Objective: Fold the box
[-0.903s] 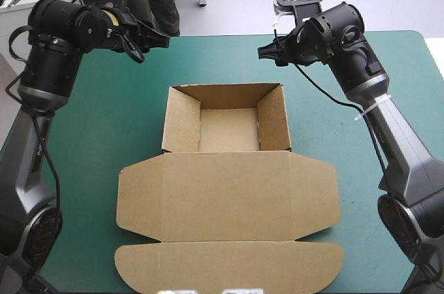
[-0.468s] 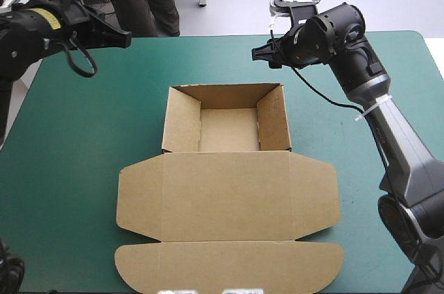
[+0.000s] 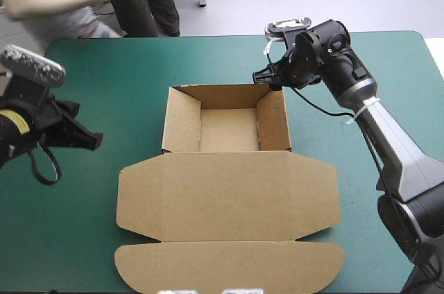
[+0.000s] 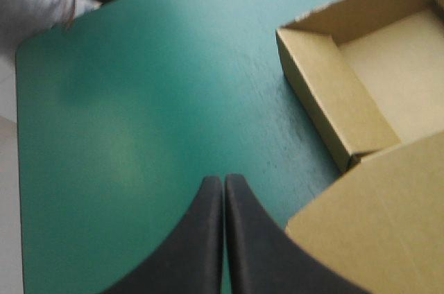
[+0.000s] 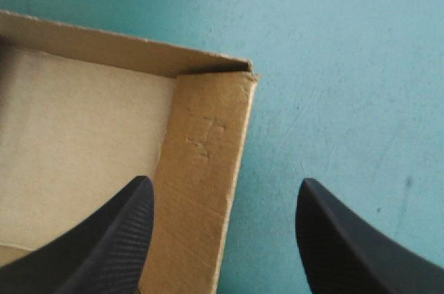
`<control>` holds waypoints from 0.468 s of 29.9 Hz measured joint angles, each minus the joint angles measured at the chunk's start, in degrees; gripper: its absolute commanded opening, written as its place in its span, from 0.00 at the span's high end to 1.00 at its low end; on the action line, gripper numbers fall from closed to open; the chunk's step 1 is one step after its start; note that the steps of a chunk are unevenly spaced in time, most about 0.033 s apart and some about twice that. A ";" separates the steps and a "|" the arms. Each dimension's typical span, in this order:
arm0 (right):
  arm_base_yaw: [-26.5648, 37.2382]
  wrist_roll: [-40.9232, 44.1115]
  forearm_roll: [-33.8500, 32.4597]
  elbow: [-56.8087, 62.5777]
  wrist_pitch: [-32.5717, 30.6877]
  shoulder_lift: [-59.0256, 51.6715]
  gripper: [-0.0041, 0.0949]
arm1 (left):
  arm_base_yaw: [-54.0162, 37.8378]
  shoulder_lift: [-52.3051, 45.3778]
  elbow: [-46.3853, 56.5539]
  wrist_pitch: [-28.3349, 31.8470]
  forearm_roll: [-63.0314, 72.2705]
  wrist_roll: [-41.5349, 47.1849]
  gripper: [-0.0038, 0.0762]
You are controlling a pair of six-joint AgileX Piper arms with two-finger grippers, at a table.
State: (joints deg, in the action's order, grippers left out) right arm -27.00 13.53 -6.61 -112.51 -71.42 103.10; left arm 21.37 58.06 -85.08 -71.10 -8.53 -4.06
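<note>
Two pincers: my right gripper (image 5: 223, 186), apart, over the box (image 3: 229, 193) at its 1 o'clock corner; my left gripper (image 4: 223, 179), together, at 9 o'clock.

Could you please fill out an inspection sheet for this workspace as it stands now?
Surface: teal-green table cover, lying flat.
Job's things: brown cardboard box, an open tray with walls raised, its lid flat on the cover toward the near edge.
Clutter: nothing seen.
Grippers: left gripper has its black fingers shut and empty, over the cover left of the box. Right gripper is open, its fingers astride the tray's right wall by the far right corner; contact cannot be told.
Cables: nothing seen beyond the robot's own.
Surroundings: person in a grey top near the table's far left corner.
</note>
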 measured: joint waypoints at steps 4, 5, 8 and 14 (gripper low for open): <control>0.00 -0.12 0.03 3.67 0.00 0.20 0.39 | 0.00 -7.49 12.46 3.53 0.00 0.00 0.96; 0.00 -0.12 0.03 4.13 0.00 0.38 0.39 | 0.00 -9.25 15.45 4.55 0.16 0.00 0.96; 0.00 -0.12 0.03 4.56 0.00 1.32 0.39 | 0.00 -13.97 23.47 7.04 1.08 0.05 0.96; 0.00 -0.17 0.03 4.62 0.12 5.68 0.39 | 0.00 -22.43 37.58 9.78 1.49 1.47 0.96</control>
State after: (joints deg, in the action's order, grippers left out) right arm -27.00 13.36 -6.58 -107.89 -71.30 108.78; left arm 21.37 35.62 -47.50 -61.32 -7.04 -2.59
